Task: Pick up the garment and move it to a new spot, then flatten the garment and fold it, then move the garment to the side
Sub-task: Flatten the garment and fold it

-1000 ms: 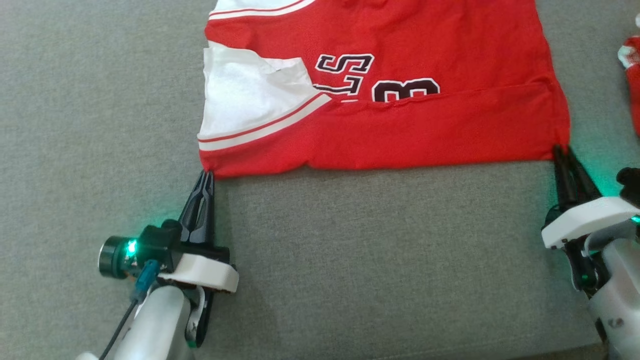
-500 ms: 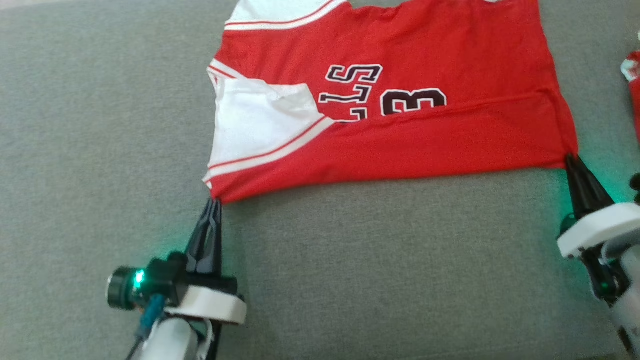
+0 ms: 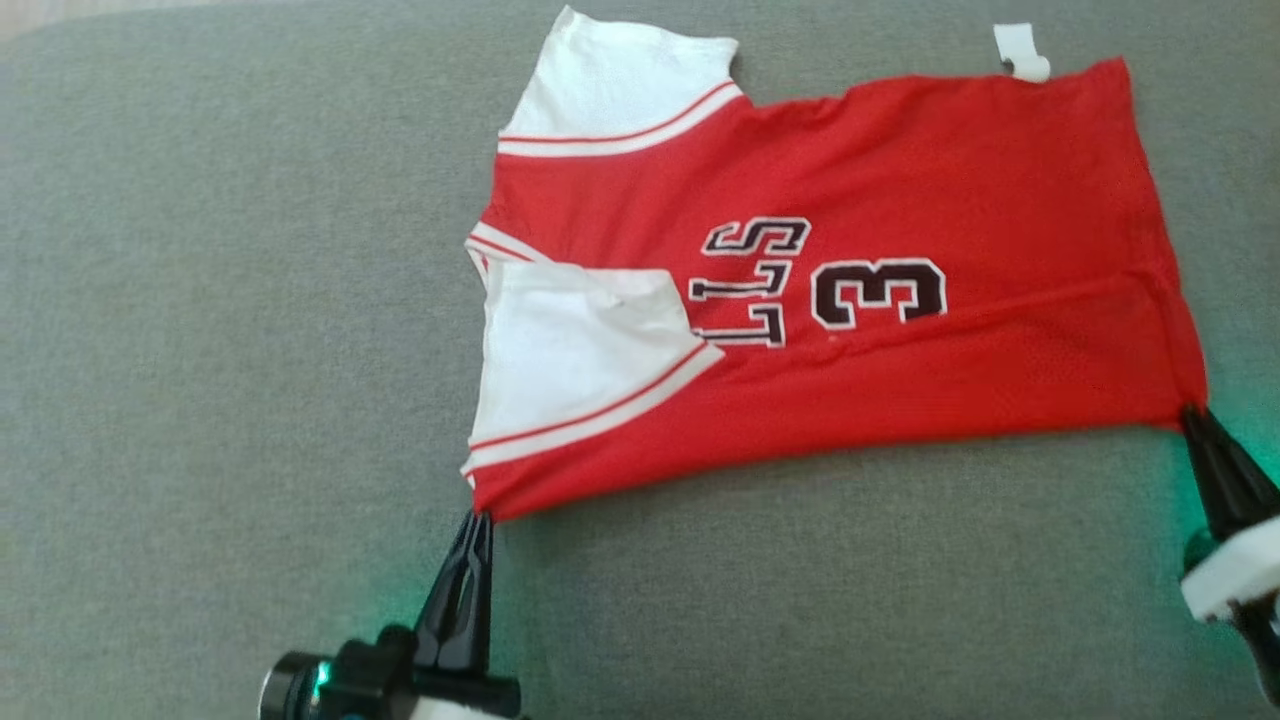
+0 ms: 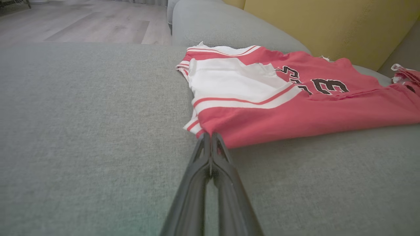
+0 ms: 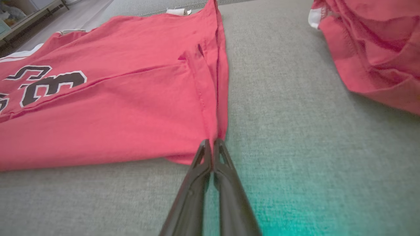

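The garment is a red jersey with white sleeves and dark lettering. It lies spread on the grey cushion, its near strip folded over. My left gripper is shut on the near left corner, below the white sleeve. The left wrist view shows the garment with the left gripper pinching its red edge. My right gripper is shut on the near right corner. In the right wrist view the right gripper meets the hem seam of the garment.
A second red garment lies bunched to the right of the jersey. A yellow backrest rises behind the cushion, and wooden floor lies beyond its far left edge. A white tag sticks out at the jersey's far edge.
The whole head picture has slid down and to the right, so the camera moved. The right gripper's fingers have closed on the corner. Both grippers stay at their corners.
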Available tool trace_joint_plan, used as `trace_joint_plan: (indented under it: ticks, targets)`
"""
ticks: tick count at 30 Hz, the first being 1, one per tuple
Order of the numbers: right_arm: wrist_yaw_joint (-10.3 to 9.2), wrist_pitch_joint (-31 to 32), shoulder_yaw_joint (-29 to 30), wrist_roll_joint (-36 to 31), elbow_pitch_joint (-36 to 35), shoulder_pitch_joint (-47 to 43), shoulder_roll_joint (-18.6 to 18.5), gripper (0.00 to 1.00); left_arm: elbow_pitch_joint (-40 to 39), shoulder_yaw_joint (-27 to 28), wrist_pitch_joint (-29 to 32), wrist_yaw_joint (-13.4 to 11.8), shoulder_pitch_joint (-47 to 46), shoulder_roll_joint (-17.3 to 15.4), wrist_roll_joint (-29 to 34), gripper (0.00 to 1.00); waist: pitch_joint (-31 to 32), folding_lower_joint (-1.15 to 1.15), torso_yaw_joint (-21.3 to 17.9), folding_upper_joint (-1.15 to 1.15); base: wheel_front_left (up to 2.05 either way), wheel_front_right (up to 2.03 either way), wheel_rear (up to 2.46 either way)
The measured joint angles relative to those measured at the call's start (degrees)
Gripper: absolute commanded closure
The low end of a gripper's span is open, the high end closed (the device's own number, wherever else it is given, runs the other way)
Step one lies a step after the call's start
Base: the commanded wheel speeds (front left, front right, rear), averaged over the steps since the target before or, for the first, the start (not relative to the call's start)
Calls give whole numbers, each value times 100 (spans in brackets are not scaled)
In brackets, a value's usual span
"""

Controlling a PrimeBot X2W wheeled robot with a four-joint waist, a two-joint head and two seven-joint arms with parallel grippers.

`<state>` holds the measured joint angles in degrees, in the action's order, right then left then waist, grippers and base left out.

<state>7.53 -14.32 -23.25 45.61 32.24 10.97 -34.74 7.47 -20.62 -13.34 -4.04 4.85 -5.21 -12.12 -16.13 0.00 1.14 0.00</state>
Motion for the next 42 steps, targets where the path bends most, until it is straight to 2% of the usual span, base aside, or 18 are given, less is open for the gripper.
trace_joint_plan:
  ticks: [8, 15, 18, 20, 21, 22, 23, 24, 30, 32, 36, 39, 42]
  targets:
    - [0, 149, 432, 81, -597, -881, -341, 100, -428, -14, 204, -33, 288, -157, -60, 100, -19, 0, 84, 0, 0, 0, 0]
    - [0, 380, 721, -108, -870, -1056, -296, 100, -434, -54, 544, 3, 371, -180, -181, 100, -35, 0, -18, 0, 0, 0, 0]
    - [0, 527, 865, -263, -905, -1054, -154, 99, -379, -80, 623, 9, 366, -219, -211, 100, -4, 0, -56, 0, 0, 0, 0]
    - [1, 621, 929, -367, -934, -1062, -60, 52, -346, -78, 683, 10, 361, -252, -213, 100, 31, 0, -83, 0, 0, 0, 0]
    - [0, 662, 961, -400, -950, -1068, -23, 0, -312, -81, 750, 40, 350, -268, -215, 100, 50, 0, -95, 0, 0, 0, 0]
    - [0, 681, 1014, -433, -966, -1082, 9, 0, -280, -96, 812, 55, 330, -287, -240, 78, 65, 0, -107, 0, 0, 0, 0]
    - [0, 678, 1105, -478, -967, -1102, 44, 0, -254, -115, 865, 54, 318, -303, -246, 36, 79, 0, -120, 0, 0, 0, 0]
    - [0, 675, 1191, -538, -971, -1134, 54, 0, -229, -138, 916, 54, 300, -318, -245, 0, 92, 0, -137, 0, 0, 0, 0]
    - [0, 577, 1525, -951, -1381, -1250, 257, 0, -393, -163, 1216, 60, 67, -416, -223, 0, 153, 0, -346, 0, 0, 0, 0]
    - [0, 573, 1593, -1104, -1553, -1248, 350, 0, -589, -160, 1417, 156, -108, -522, -225, 0, 147, 0, -436, 0, 0, 0, 0]
    - [0, 580, 1674, -1315, -1862, -1240, 483, 0, -983, -105, 1956, 442, -939, -848, -222, 0, 54, 0, -609, 0, 0, 0, 0]
    - [0, 669, 1686, -1465, -2123, -1222, 565, 0, -1155, -42, 2519, 766, -1940, -1034, -299, 0, -73, 1, -734, 0, 0, 0, 0]
    - [0, 730, 1689, -1560, -2314, -1108, 601, 0, -1078, -41, 3147, 985, -3016, -1199, -502, 0, -210, 1, -890, 0, 0, 0, 0]
